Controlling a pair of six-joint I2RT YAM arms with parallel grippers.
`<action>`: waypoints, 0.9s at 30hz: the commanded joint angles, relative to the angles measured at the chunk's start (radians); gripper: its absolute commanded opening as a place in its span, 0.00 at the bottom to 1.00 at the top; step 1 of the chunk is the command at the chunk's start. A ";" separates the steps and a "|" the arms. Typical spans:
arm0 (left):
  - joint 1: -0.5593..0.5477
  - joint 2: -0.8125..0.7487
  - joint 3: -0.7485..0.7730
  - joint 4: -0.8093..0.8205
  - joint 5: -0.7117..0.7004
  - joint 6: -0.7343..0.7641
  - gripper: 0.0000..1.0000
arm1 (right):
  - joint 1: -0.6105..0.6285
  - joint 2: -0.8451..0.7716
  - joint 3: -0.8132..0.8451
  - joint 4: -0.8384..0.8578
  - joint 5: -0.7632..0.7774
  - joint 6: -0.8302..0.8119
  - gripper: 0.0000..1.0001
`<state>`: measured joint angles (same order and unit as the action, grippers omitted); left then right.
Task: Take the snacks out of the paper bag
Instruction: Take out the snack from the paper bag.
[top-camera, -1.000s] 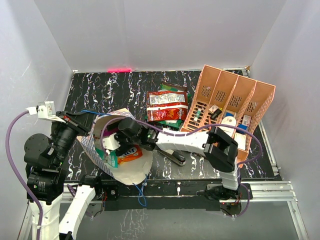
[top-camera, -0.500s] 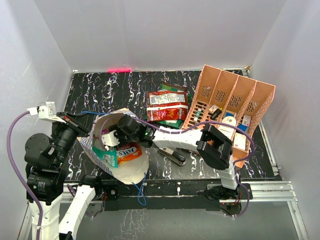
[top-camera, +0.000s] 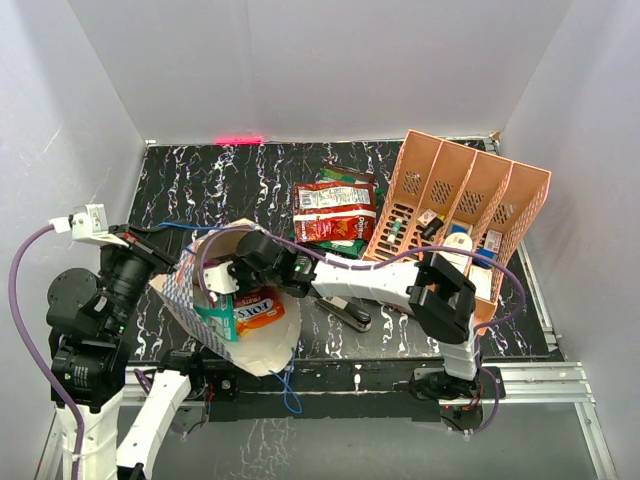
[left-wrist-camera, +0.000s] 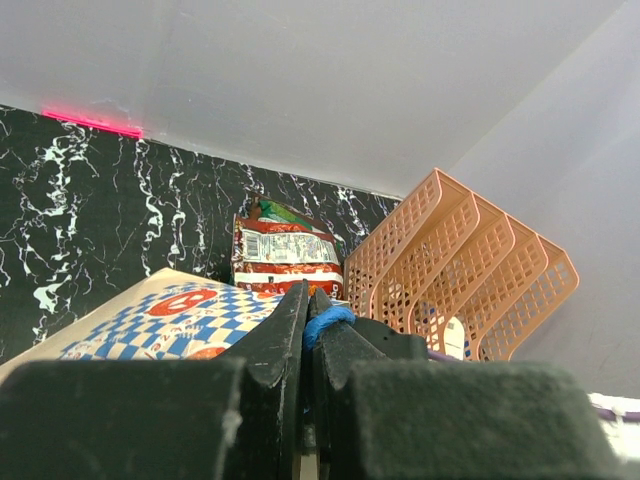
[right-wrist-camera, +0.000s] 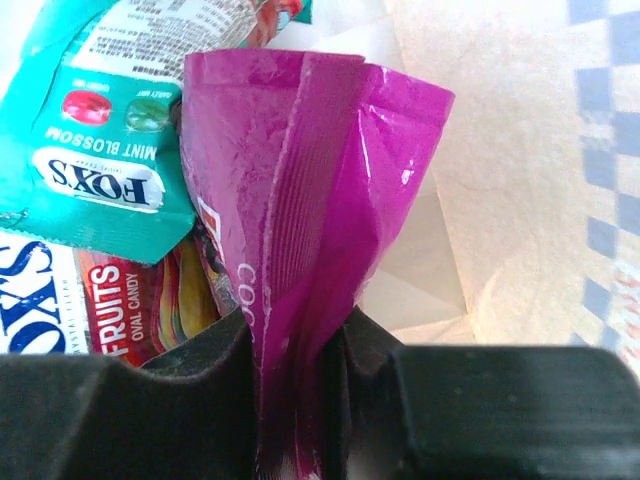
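The right gripper (right-wrist-camera: 300, 345) pinches the lower fold of a purple foil packet (right-wrist-camera: 315, 170), jaws closed on the film from both sides, deep inside the cream-white paper bag (right-wrist-camera: 500, 160). I judge the packet light, thin and crinkly, with a slick skin that could slide out of a shallow pinch. The pleated ridge now between the pads gives a firmer hold than the puffed body above it would. Touching it on one side is a teal-green mint packet (right-wrist-camera: 95, 150), with an orange fruit-candy packet (right-wrist-camera: 110, 310) just below. A pull straight out through the bag's mouth seems least likely to drag those two along.

The left gripper (left-wrist-camera: 305, 312) is clamped tight on the thin blue string handle (left-wrist-camera: 328, 318), holding the bag's patterned wall (left-wrist-camera: 170, 315) up. Both paper and string look soft and easy to tear, so a hard tug is risky.

From above, the bag lies tilted on the black marbled table (top-camera: 230, 180) with its mouth open. Red snack packets (top-camera: 335, 212) lie farther back on the table, just beside the salmon-pink plastic organiser (top-camera: 470, 190).
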<state>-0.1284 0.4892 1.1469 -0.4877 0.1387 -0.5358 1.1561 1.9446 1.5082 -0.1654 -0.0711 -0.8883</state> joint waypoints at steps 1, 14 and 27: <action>-0.005 -0.008 0.040 0.020 -0.031 -0.002 0.00 | 0.029 -0.168 0.007 0.079 -0.048 0.060 0.07; -0.005 0.010 0.061 -0.035 -0.141 -0.025 0.00 | 0.036 -0.366 -0.087 0.066 -0.036 0.274 0.07; -0.005 0.031 0.072 -0.083 -0.221 -0.028 0.00 | 0.036 -0.705 -0.090 -0.116 -0.131 0.492 0.07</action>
<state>-0.1287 0.5091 1.1973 -0.5743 -0.0444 -0.5625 1.1893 1.4315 1.3918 -0.4152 -0.1902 -0.4870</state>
